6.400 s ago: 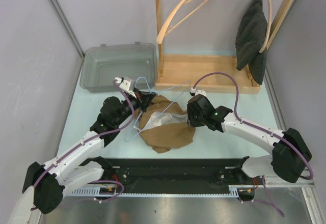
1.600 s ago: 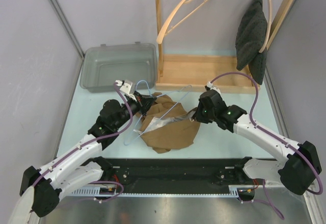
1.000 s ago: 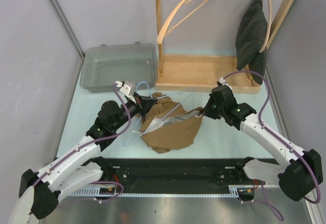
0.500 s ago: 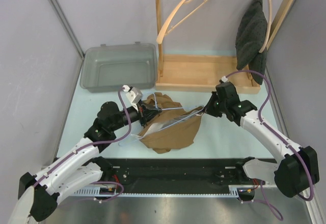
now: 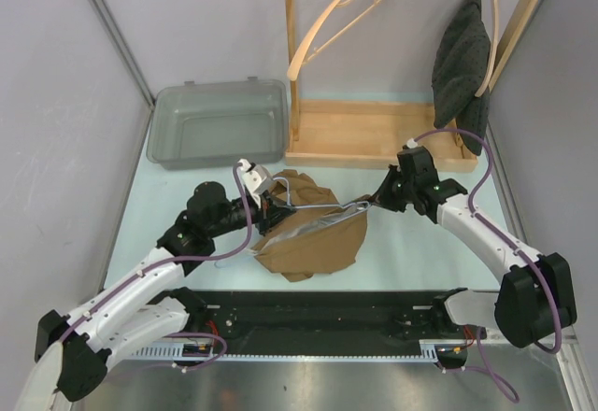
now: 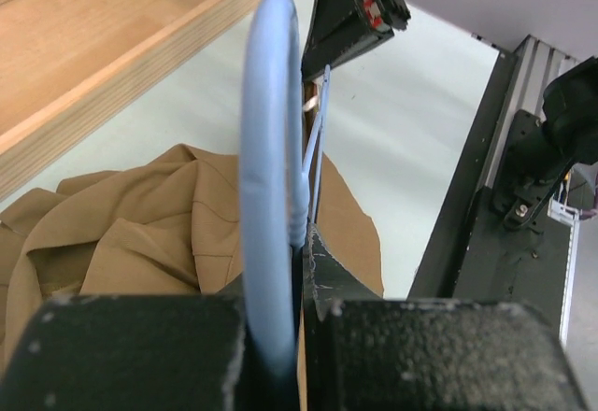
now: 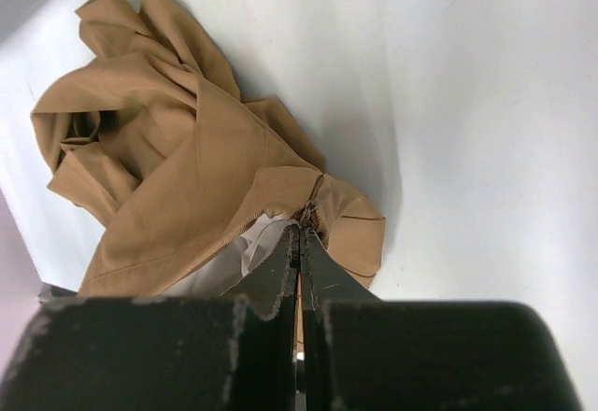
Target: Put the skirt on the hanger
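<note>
left gripper point(image 6: 299, 266) clamps the blue hanger point(image 6: 271, 140) by its hook; right gripper point(image 7: 300, 243) pinches the skirt point(image 7: 177, 168) edge (pale lining showing), skirt crumpled on the table point(image 5: 411, 243) between both

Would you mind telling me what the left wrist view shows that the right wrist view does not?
Only the left wrist view shows the blue hanger, clamped in the left tool, and the wooden rack base. Only the right wrist view shows the pale lining, just beside where the right tool pinches the skirt. Both show that tan skirt crumpled on the table.
</note>
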Controlling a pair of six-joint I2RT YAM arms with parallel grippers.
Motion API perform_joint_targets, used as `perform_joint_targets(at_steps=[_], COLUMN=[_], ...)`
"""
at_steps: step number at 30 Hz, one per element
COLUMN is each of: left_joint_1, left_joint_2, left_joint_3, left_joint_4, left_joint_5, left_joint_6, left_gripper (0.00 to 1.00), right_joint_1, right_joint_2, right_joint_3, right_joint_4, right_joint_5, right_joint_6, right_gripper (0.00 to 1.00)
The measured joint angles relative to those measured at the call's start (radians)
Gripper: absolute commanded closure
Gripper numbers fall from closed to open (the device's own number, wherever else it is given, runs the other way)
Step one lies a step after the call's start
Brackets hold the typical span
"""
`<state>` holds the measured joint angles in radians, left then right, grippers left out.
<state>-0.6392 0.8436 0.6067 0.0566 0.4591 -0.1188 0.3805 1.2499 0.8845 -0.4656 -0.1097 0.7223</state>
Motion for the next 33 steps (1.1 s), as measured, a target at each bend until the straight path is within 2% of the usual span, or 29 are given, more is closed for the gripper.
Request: perform_joint_targets(at_steps=[7, 18, 24, 29, 33], left_joint_1=[0.0, 0.0, 0.0, 0.0, 0.0], left_joint_2=[0.021, -0.009, -0.006, -0.007, -0.008], left_joint_3=[0.007, 0.014, 0.014, 0.009, 0.008], left_joint_4=[-0.023, -0.027, -0.022, -0.021, -0.021], left_joint_5=[0.005, -0.175, -0.181, -0.159, -0.157], left_joint_6=[0.037, 0.05, 0.051, 0.051, 0.05], left_gripper=[1.0, 1.0, 1.0, 1.0, 1.0], right_joint_1=[-0.024, -0.063, -0.071, -0.071, -0.075], right_joint_2=[0.038, 0.055, 0.055, 0.055, 0.06], right_joint_3=[0.0, 0.0, 0.0, 0.0, 0.0], right_joint_4=[0.067, 0.107, 0.13, 0.153, 0.177], right_joint_5=[-0.05, -0.119, -0.161, -0.167, -0.17], right_joint_6=[0.049, 0.109, 0.147, 0.182, 0.203], right_gripper=[1.0, 1.0, 0.95, 0.85, 0.82])
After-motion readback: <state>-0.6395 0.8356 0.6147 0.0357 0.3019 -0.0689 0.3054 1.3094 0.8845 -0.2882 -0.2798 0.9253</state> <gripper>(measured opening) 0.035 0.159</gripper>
